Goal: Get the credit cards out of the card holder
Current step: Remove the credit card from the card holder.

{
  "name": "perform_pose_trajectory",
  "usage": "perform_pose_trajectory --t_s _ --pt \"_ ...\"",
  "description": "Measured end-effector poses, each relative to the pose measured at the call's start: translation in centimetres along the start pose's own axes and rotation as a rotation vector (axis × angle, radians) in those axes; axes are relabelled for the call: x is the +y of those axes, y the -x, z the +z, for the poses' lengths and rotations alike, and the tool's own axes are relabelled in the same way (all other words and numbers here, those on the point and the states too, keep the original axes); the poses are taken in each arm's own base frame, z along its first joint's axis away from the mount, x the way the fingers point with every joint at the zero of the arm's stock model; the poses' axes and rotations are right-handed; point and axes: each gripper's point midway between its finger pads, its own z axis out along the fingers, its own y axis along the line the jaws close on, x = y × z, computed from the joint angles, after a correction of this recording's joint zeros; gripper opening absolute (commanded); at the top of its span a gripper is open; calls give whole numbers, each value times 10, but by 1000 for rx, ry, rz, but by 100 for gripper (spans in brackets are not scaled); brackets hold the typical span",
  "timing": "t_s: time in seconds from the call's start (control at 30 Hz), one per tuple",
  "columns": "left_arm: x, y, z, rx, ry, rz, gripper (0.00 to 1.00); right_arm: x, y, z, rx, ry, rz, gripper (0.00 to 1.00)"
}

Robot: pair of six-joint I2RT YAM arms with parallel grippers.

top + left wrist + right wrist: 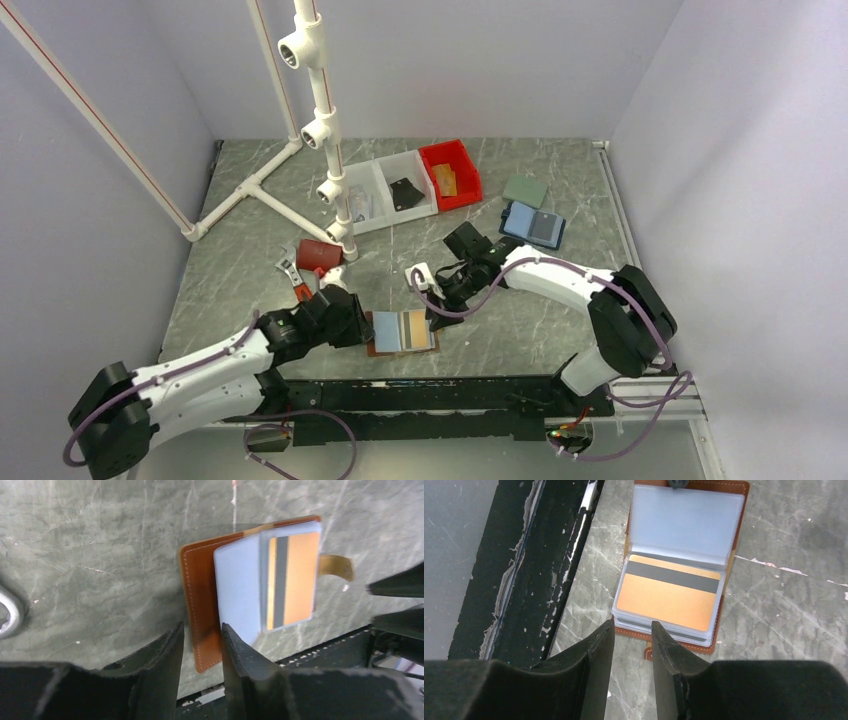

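Observation:
The brown leather card holder [404, 331] lies open on the table near the front edge, its clear sleeves fanned out. An orange credit card [669, 600] with a dark stripe sits inside one sleeve [295, 580]. My left gripper [202, 630] is at the holder's left side [362, 325]. Its jaws stand a little apart around the leather cover's edge [200, 595], with a gap on one side. My right gripper [633, 625] is open just off the holder's right edge [440, 305], with the holder's corner, table and the strap tab seen between its fingers. Any other cards are hidden.
A white pipe frame [320, 120] stands at the back left, with a clear bin [385, 195] and a red bin [450, 172] beside it. A dark red box [318, 255] and a metal tool [290, 272] lie behind my left gripper. A blue case [533, 225] and a green pad [525, 190] lie at the back right. A black rail [430, 395] runs along the front.

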Motion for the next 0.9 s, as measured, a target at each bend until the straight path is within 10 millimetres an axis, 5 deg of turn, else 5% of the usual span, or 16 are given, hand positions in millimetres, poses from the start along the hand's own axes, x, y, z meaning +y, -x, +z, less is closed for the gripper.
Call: perform_pose_trajectory --t_s 0.17,0.43,0.9 --pt "-16 18 -24 -85 -96 0 62 2 -8 9 42 12 7 31" --pt "-52 40 -63 -252 -397 -48 64 -1 -22 18 110 5 11 20" --pt "-65 9 -13 -115 -481 -82 34 -6 -36 27 181 -19 49 8"
